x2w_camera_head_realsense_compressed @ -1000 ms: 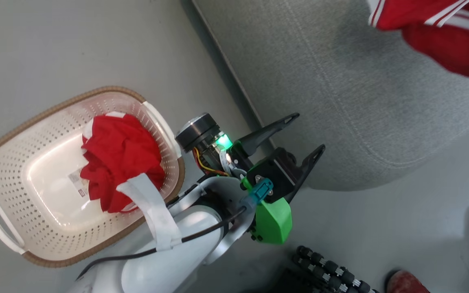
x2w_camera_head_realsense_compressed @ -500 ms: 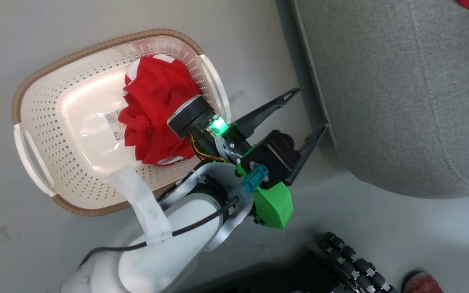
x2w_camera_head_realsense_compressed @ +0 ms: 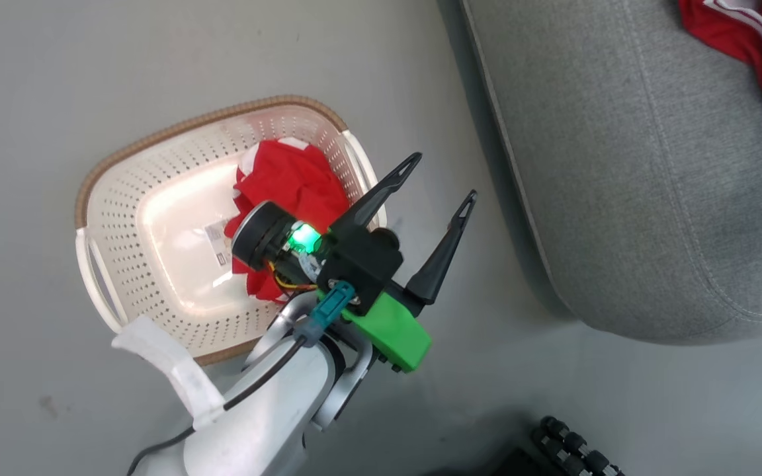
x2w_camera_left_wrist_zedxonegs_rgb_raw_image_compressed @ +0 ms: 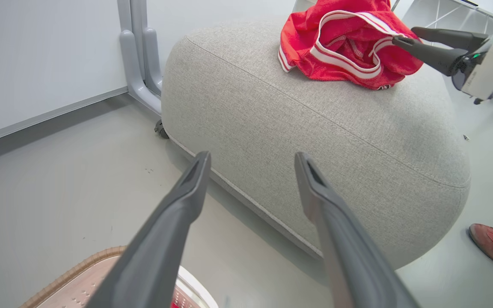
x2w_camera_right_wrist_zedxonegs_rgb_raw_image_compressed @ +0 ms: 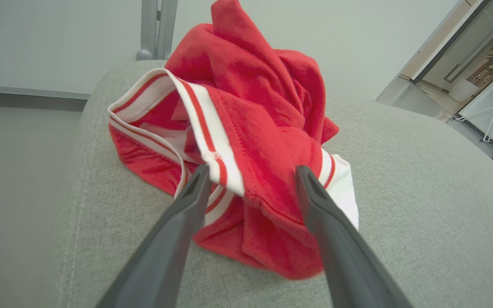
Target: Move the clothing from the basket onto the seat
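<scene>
I am holding my left pincer point(x2w_camera_head_realsense_compressed: 442, 177) wide, with nothing between its fingers. It is hovering over the floor point(x2w_camera_head_realsense_compressed: 57, 66), in the gap between the basket point(x2w_camera_head_realsense_compressed: 116, 225) and the seat point(x2w_camera_head_realsense_compressed: 619, 165). The basket is sitting just behind and beside this pincer's wrist. One red garment point(x2w_camera_head_realsense_compressed: 295, 182) is lying bunched against the basket wall nearest the pincer (my wrist housing is covering part of it in the head view). The grey seat is bulging up just ahead of the fingertips, near but not touching.

I am keeping my right pincer point(x2w_camera_right_wrist_zedxonegs_rgb_raw_image_compressed: 253, 171) spread wide too, over the seat top. The second red garment point(x2w_camera_right_wrist_zedxonegs_rgb_raw_image_compressed: 250, 107) is lying crumpled on the cushion right at its fingertips, its white-striped hem showing between them. I cannot tell whether the fingers are touching the cloth.
</scene>
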Motion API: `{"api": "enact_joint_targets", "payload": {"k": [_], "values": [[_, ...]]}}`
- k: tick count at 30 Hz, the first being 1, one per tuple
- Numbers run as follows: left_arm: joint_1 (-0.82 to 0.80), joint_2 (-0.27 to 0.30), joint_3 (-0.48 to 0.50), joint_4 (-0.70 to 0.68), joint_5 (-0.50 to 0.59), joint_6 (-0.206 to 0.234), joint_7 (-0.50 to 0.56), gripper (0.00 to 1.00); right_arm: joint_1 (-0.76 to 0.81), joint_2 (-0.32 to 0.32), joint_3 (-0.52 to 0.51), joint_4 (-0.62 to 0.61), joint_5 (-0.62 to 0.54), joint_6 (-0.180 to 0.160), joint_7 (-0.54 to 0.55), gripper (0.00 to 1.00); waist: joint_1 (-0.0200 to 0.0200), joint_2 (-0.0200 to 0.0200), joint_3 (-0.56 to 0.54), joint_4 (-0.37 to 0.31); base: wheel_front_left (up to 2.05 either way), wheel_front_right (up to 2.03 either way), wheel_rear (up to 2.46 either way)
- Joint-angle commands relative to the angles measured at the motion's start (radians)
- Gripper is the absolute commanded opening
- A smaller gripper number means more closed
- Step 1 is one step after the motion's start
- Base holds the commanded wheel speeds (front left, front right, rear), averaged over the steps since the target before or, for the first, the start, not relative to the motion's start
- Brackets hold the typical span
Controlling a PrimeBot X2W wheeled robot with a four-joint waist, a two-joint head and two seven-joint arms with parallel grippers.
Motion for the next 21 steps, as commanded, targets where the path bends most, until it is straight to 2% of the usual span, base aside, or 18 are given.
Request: {"api": "enact_joint_targets", "payload": {"k": [1, 5, 9, 12, 15, 21], "values": [[0.040, -0.005, 0.011, 0.011, -0.021, 0.010, -0.032, 1.00, 0.055, 0.024, 0.014, -0.024, -0.016, -0.001, -0.002, 1.00, -0.0001, 0.0000, -0.145, 0.018, 0.00, 0.00, 0.00], [0.124, -0.014, 0.048, 0.046, -0.064, 0.040, -0.127, 1.00, 0.158, 0.064, 0.085, -0.076, -0.013, -0.001, -0.002, 1.00, -0.0001, 0.0000, -0.248, 0.056, 0.00, 0.00, 0.00], [0.205, -0.016, 0.093, 0.094, -0.088, 0.092, -0.215, 1.00, 0.239, 0.096, 0.153, -0.087, -0.005, -0.001, -0.002, 1.00, -0.0001, 0.0000, -0.343, 0.107, 0.00, 0.00, 0.00], [0.278, -0.036, 0.140, 0.127, -0.128, 0.125, -0.253, 1.00, 0.280, 0.116, 0.193, -0.089, 0.008, -0.001, -0.002, 1.00, -0.0001, 0.0000, -0.408, 0.147, 0.00, 0.00, 0.00], [0.337, -0.044, 0.195, 0.149, -0.151, 0.138, -0.271, 1.00, 0.324, 0.136, 0.219, -0.090, 0.018, -0.001, -0.002, 1.00, -0.0001, 0.0000, -0.472, 0.187, 0.00, 0.00, 0.00], [0.463, -0.051, 0.314, 0.117, -0.071, 0.153, -0.273, 1.00, 0.379, 0.194, 0.260, -0.068, 0.014, -0.001, -0.002, 1.00, -0.0001, 0.0000, -0.583, 0.235, 0.00, 0.00, 0.00]]}}
